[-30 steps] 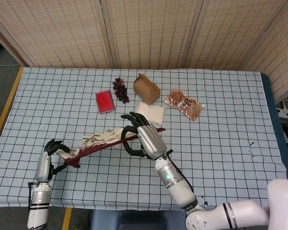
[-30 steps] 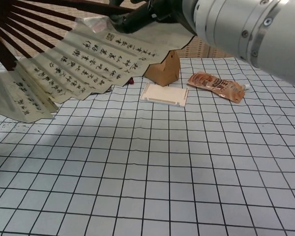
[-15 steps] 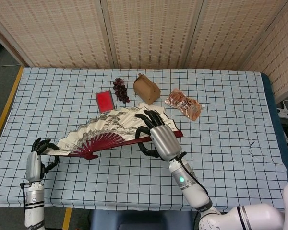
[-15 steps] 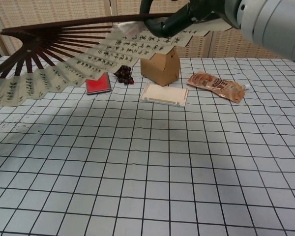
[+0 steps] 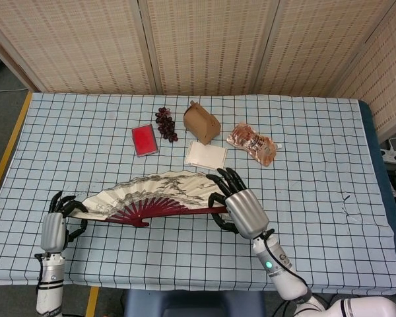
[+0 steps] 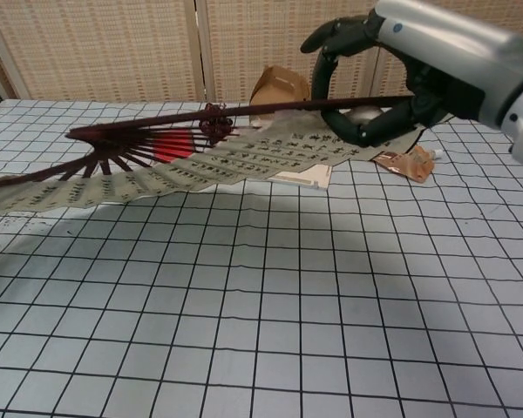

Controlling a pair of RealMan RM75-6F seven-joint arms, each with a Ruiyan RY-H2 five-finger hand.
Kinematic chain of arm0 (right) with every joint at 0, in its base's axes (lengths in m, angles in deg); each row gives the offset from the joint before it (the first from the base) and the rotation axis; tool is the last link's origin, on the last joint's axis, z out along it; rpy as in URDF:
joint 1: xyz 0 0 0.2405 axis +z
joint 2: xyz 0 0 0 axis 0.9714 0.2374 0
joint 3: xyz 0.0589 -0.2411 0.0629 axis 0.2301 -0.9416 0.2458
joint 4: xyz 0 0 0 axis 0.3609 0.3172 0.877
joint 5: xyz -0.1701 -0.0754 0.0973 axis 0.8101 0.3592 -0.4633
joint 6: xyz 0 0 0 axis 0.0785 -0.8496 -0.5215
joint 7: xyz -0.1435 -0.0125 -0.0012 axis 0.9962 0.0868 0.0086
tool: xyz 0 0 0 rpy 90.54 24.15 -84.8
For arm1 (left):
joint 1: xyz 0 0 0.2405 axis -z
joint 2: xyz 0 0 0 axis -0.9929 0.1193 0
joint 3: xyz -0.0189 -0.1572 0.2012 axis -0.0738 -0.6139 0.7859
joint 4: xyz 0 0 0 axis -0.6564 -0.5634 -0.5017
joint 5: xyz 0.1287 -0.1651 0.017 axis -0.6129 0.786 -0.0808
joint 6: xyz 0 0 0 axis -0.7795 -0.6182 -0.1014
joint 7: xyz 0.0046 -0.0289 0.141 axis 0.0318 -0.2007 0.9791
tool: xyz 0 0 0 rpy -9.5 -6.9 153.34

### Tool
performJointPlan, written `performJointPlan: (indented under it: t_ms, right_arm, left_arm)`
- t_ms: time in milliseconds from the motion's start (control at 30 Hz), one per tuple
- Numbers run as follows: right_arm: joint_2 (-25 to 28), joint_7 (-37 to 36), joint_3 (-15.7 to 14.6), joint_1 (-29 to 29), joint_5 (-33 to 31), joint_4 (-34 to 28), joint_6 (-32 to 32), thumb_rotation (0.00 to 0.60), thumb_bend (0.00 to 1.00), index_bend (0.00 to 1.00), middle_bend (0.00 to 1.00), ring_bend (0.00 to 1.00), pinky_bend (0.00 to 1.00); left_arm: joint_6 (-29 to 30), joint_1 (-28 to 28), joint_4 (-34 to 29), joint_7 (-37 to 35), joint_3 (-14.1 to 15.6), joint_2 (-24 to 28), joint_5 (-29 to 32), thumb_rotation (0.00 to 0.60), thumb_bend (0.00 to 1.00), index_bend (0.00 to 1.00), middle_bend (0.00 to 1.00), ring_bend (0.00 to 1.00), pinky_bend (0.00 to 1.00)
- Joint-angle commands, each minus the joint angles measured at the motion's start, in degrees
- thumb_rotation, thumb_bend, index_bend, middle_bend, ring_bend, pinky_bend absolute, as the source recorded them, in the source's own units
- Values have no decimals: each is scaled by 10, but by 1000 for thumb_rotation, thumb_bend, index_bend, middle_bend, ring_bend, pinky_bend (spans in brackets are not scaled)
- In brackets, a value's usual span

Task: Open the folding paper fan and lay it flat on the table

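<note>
The paper fan (image 5: 160, 192) is spread wide, cream paper with ink painting on dark red ribs (image 5: 152, 211), near the table's front left. In the chest view the fan (image 6: 183, 170) hangs well above the checked cloth, casting a shadow. My right hand (image 5: 241, 211) grips the right outer stick, and in the chest view the right hand (image 6: 392, 78) has its fingers curled round that stick. My left hand (image 5: 56, 223) holds the fan's left end at the front left edge; the chest view does not show it.
Behind the fan lie a red card (image 5: 144, 139), dark grapes (image 5: 165, 123), a brown carton (image 5: 202, 122), a flat white box (image 5: 206, 154) and an orange snack packet (image 5: 252, 142). The checked tablecloth (image 5: 317, 185) stretches to the right.
The fan has gone from partly folded to fully spread and has come down a little, still well above the table. My right hand moved right and nearer the front edge with its stick.
</note>
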Motion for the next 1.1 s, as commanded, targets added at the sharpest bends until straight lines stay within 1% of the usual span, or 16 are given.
performJointPlan:
  t_ms: [33,133,200,233,267,333,367,400,433,467,567,767,867,967,1067,1100]
  right_arm:
    - [-11,-32,-41,-35,36,44,-17,600,610,687,121,0,0]
    - [-12,-58,-61,-53,52,63,-17,600,610,666,121,0,0]
    - [-8,-68,-75,-63,63,73,-13,600,610,609,121,0,0]
    - [-5,-70,-81,-67,66,76,-10,600,610,552,120,0,0]
    - [-2,-69,-86,-70,68,79,-7,600,610,479,117,0,0]
    - [6,-60,-94,-74,65,84,7,600,609,312,92,0,0]
    - [11,-53,-97,-74,60,84,17,600,598,191,58,0,0]
    - [20,-42,-101,-73,48,81,35,600,577,124,37,0,0]
    - [28,-31,-103,-70,36,77,51,600,515,50,13,0,0]
    - [37,-18,-103,-68,23,72,63,600,414,5,0,0,0]
    - [58,10,-98,-62,-5,60,92,600,268,0,0,0,0]
    - [115,41,-108,-55,-55,32,144,600,244,0,0,0,0]
    - [146,33,-112,-66,-46,17,133,600,243,0,0,0,0]
    - [173,2,-119,-90,-11,17,99,600,243,0,0,0,0]
    - [198,-33,-128,-111,13,22,80,600,243,0,0,0,0]
    - [207,-49,-130,-118,21,25,75,600,243,0,0,0,0]
  left_arm:
    - [-1,5,78,-5,33,-39,-30,600,606,588,443,223,94]
    - [-8,5,103,-16,53,-50,-45,600,592,538,411,199,93]
    - [-12,6,111,-19,65,-49,-55,600,568,414,353,159,89]
    - [-18,7,113,-17,71,-46,-58,600,552,313,304,125,87]
    - [-25,7,112,-13,76,-43,-59,600,531,177,227,76,83]
    - [-39,7,100,-11,81,-32,-57,600,500,15,76,10,77]
    - [-46,7,92,-12,82,-26,-55,600,489,0,27,0,75]
    - [-57,8,78,-17,86,-16,-53,600,481,0,7,0,73]
    - [-67,9,64,-23,92,-5,-55,600,470,0,0,0,70]
    - [-75,11,49,-29,97,8,-58,600,459,0,0,0,67]
    - [-74,15,15,-36,107,47,-72,600,435,0,0,0,65]
    - [-52,5,-7,22,90,103,-57,600,431,0,0,0,61]
    - [-51,-4,-37,40,87,141,-44,600,434,0,0,0,63]
    - [-88,-7,-93,123,93,200,-20,600,441,0,5,0,74]
    - [-98,-11,-159,227,90,248,3,600,440,0,1,0,76]
    - [-106,-12,-195,270,94,272,12,600,439,0,0,0,76]
